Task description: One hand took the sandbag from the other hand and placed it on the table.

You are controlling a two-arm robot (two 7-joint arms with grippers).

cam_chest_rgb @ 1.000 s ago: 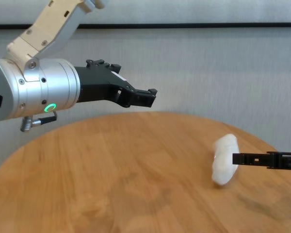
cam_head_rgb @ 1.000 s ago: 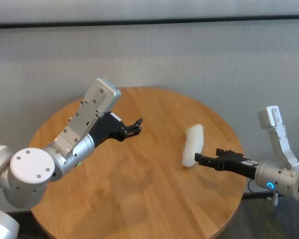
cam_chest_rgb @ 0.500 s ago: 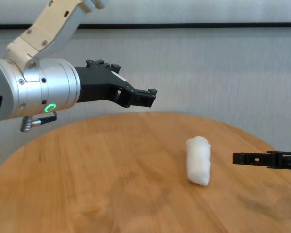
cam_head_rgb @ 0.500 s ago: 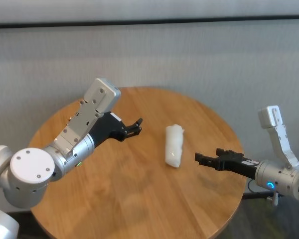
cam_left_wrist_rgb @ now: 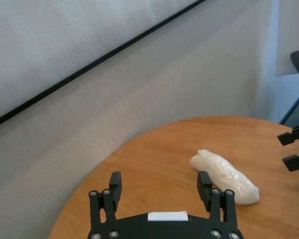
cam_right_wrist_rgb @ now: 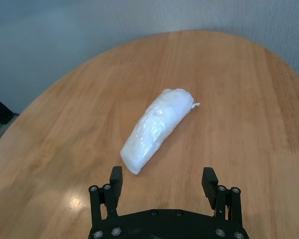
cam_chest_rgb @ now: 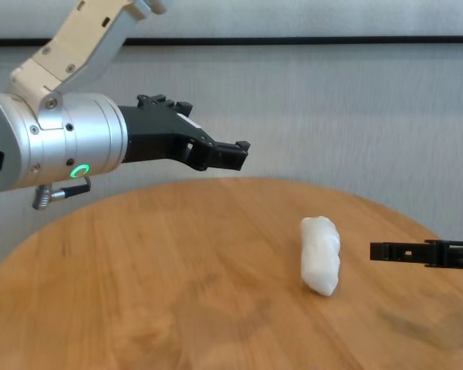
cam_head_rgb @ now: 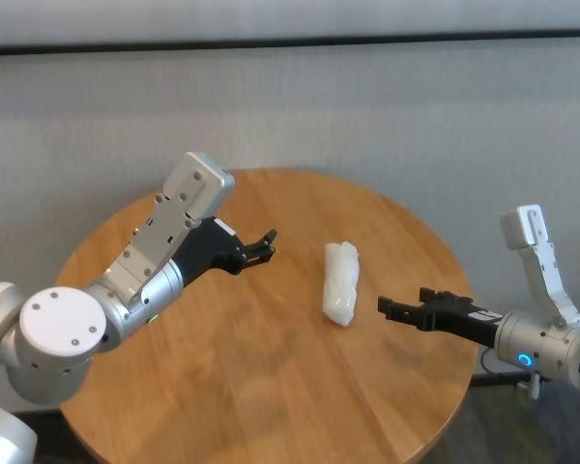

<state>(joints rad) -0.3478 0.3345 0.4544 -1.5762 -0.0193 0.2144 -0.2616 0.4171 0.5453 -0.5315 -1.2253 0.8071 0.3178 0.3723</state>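
Note:
The sandbag (cam_head_rgb: 340,282), a lumpy white pouch in clear plastic, lies flat on the round wooden table (cam_head_rgb: 271,387), between the two grippers and touching neither. My right gripper (cam_head_rgb: 385,309) hovers low just to its right, open and empty, pointing at it; in the right wrist view the sandbag (cam_right_wrist_rgb: 157,129) lies ahead of that gripper (cam_right_wrist_rgb: 163,179), beyond its fingertips. My left gripper (cam_head_rgb: 268,244) hangs open and empty above the table, left of the sandbag (cam_chest_rgb: 320,254). In the left wrist view the sandbag (cam_left_wrist_rgb: 224,177) lies beyond one finger.
A grey wall stands close behind the table. Bare wood lies in front of the sandbag towards the near edge (cam_chest_rgb: 216,339). The right gripper's fingertips (cam_left_wrist_rgb: 294,149) show at the edge of the left wrist view, below a dark chair corner.
The sandbag has left the right gripper's fingertips, travelled left across the table and settled near its middle. Neither arm has moved.

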